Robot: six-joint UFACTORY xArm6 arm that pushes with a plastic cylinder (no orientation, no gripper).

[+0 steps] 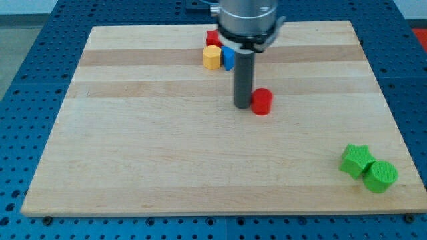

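My tip (242, 105) rests on the wooden board (167, 167), just left of a red cylinder (261, 101) and touching it or nearly so. Behind the rod, toward the view's top, sits a tight cluster: a yellow hexagonal block (212, 57), a blue block (228, 58) partly hidden by the rod, and a red block (212, 37) partly hidden by the arm. Far off at the view's bottom right, a green star block (355, 160) and a green cylinder (381, 176) sit against each other.
The board lies on a blue perforated table (27, 80). The arm's grey body (247, 17) hangs over the board's top edge.
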